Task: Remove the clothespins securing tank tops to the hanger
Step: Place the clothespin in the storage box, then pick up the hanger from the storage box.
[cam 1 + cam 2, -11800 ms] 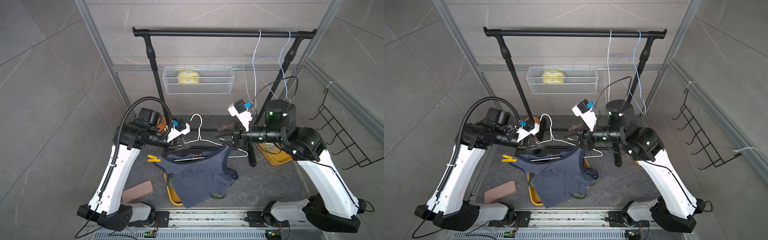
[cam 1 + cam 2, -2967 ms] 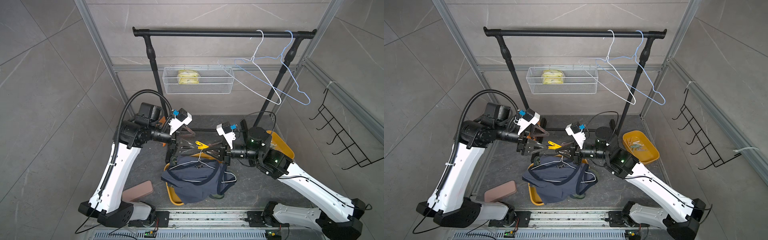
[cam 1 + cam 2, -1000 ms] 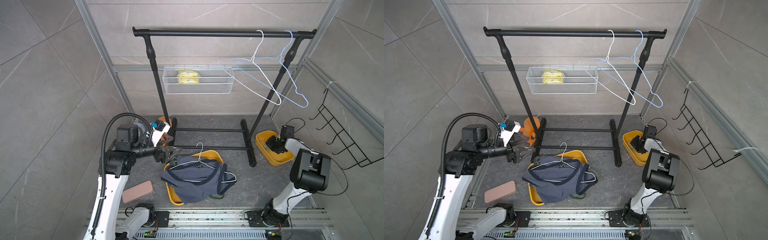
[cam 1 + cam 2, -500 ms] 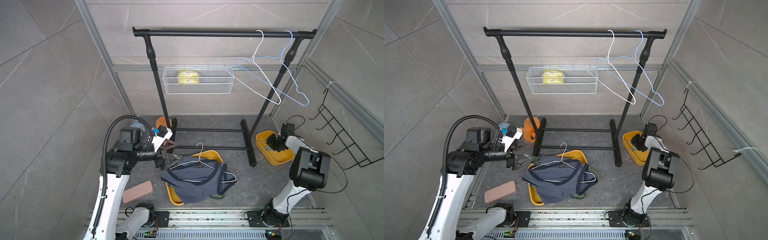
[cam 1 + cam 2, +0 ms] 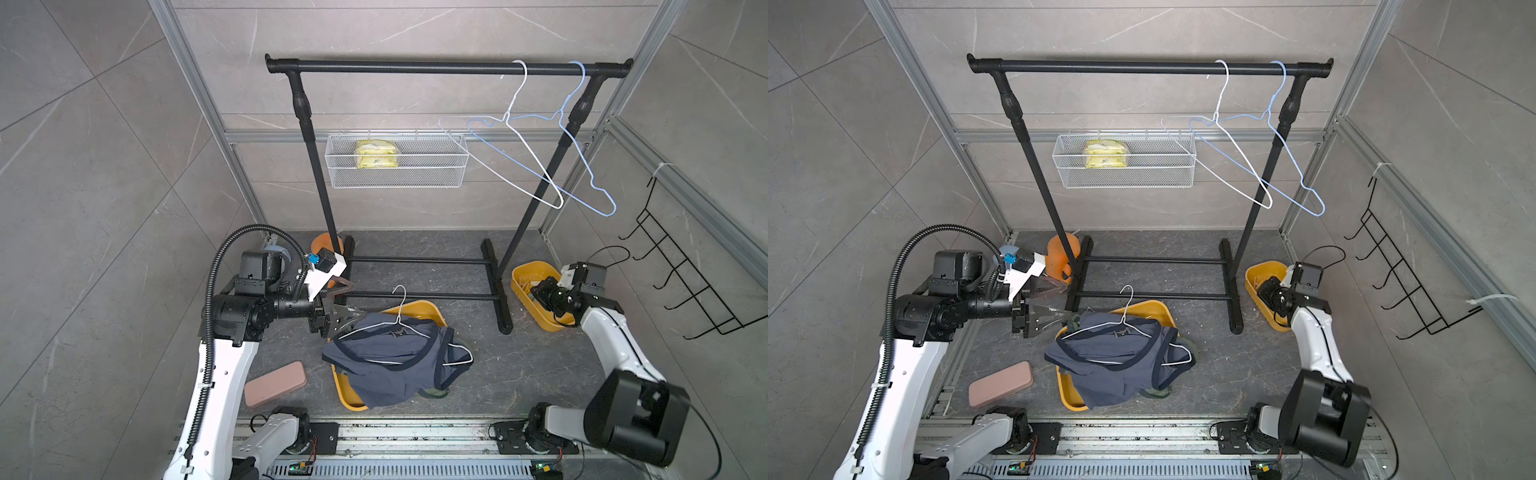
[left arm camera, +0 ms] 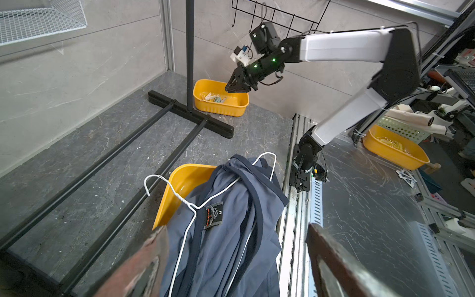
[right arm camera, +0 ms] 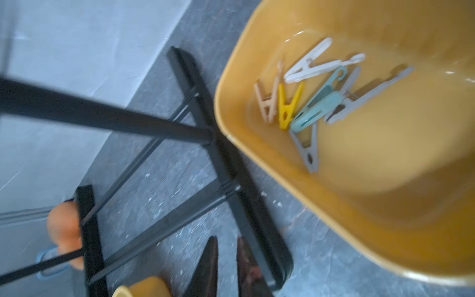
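The yellow clothespin (image 7: 288,108) landed in the bin (image 7: 334,205) — right pincer (image 7: 227,237) slightly open, empty. We saw the left pincer (image 6: 235,231) released, no pins on the tank tops (image 5: 386,361).

**Grey Tiled Bay**

Pale grey tiles cover the walls (image 5: 104,145), edged by aluminium posts (image 5: 195,104). The floor (image 5: 415,247) is dark marbled stone. A black garment rack (image 5: 415,66) stands at the back; a white wire basket (image 5: 395,176) hangs behind it.
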You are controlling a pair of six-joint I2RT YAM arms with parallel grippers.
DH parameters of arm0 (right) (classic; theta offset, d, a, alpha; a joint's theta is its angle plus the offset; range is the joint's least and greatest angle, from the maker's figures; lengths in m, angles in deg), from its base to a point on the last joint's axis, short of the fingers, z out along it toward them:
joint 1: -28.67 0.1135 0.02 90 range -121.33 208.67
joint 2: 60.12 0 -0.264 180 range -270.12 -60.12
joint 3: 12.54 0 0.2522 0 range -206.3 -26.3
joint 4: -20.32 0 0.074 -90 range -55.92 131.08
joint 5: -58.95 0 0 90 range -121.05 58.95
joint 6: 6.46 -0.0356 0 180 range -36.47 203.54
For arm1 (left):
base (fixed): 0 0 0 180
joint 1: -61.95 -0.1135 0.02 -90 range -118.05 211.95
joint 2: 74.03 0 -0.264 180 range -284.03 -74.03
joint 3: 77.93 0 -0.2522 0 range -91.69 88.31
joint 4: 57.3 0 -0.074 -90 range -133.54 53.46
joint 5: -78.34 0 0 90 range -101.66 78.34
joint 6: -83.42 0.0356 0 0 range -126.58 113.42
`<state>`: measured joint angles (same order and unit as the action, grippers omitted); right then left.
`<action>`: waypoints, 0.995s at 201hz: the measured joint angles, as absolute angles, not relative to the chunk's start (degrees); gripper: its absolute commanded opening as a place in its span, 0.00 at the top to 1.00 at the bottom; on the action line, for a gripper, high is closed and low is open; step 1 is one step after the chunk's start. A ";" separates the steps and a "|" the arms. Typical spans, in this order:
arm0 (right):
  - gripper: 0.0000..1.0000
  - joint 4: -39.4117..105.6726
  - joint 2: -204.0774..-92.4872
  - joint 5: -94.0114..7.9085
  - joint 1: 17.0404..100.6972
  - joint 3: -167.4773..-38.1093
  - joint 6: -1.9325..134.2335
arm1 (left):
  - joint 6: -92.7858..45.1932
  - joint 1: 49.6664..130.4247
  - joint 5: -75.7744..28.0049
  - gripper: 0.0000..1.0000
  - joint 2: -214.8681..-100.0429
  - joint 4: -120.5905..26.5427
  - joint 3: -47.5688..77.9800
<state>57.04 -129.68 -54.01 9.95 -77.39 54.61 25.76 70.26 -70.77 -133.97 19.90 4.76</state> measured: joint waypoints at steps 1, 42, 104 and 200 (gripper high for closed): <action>0.82 57.06 -128.93 -54.25 10.03 -77.09 54.61 | 25.83 70.26 -70.72 0.14 -133.99 19.96 4.70; 0.76 61.26 -111.80 -62.62 17.84 -70.68 54.59 | 28.67 70.26 -70.37 0.14 -134.30 23.35 1.66; 0.68 67.16 -106.38 -65.05 48.13 -77.92 54.80 | 31.18 70.33 -70.46 0.14 -134.38 27.46 0.59; 0.66 65.15 -133.31 -40.77 78.12 -92.78 59.20 | 33.48 70.33 -70.26 0.14 -134.27 29.80 0.74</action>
<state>65.15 -133.31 -40.77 78.12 -92.78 59.20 33.48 70.33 -70.26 -134.27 29.80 0.74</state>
